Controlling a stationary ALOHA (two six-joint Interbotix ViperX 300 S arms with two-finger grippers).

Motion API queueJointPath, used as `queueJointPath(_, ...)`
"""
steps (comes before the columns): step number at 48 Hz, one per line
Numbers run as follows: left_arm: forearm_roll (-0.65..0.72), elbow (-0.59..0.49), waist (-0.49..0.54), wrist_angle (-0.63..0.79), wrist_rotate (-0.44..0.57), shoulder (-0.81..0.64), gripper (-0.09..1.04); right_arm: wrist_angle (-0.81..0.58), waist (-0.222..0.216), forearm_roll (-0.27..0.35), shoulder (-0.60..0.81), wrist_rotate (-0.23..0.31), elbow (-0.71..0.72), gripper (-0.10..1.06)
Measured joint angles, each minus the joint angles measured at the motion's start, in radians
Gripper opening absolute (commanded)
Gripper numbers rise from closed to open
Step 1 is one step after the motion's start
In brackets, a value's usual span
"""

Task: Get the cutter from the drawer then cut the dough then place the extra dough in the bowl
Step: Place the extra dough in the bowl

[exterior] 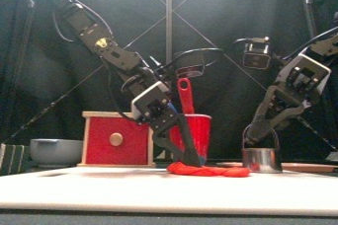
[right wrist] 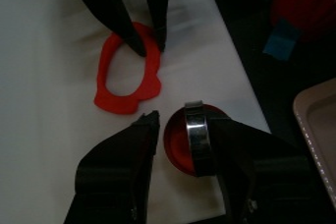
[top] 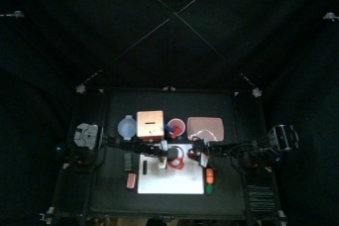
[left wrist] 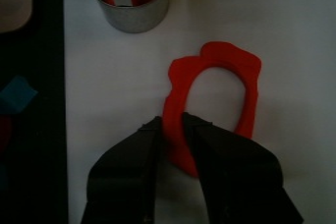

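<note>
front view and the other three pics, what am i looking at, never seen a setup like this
Two black robot arms work at a small table. One camera looks down from above, one looks level from the table's front edge, and one rides on each wrist. The left gripper pinches a red dough ring lying on a white cutting board. The right gripper holds a round metal cutter with red dough inside. Behind stand a wooden box, a red cup and a blue-grey bowl.

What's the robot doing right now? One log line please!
left gripper: shut on dough ring, on white board | right gripper: shut on cutter | step: ring not yet in bowl
</note>
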Motion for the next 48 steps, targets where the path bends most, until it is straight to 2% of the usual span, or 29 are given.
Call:
queueJointPath(7, -0.008, 0.014, 0.000, 0.003, -0.002, -0.026, 0.57, 0.000, 0.000, 0.000, 0.000, 0.000, 0.000, 0.77)
queueJointPath(14, -0.008, 0.089, 0.000, 0.005, -0.002, -0.163, 0.57, 0.002, 0.000, 0.000, 0.002, 0.000, 0.000, 0.77)
queueJointPath(25, -0.006, 0.328, 0.031, -0.057, -0.002, -0.482, 0.57, 0.012, 0.000, 0.000, 0.002, 0.000, 0.000, 0.77)
queueJointPath(39, -0.006, 0.678, 0.091, -0.244, 0.003, -1.031, 0.57, 0.017, -0.006, -0.003, 0.003, 0.000, -0.014, 0.77)
queueJointPath(43, -0.006, 0.758, 0.132, -0.264, -0.002, -1.158, 0.57, 0.025, -0.008, -0.002, 0.005, 0.000, -0.015, 0.77)
queueJointPath(48, -0.002, 0.811, 0.212, -0.264, 0.005, -1.252, 0.57, 0.041, -0.008, -0.002, 0.005, 0.000, -0.025, 0.77)
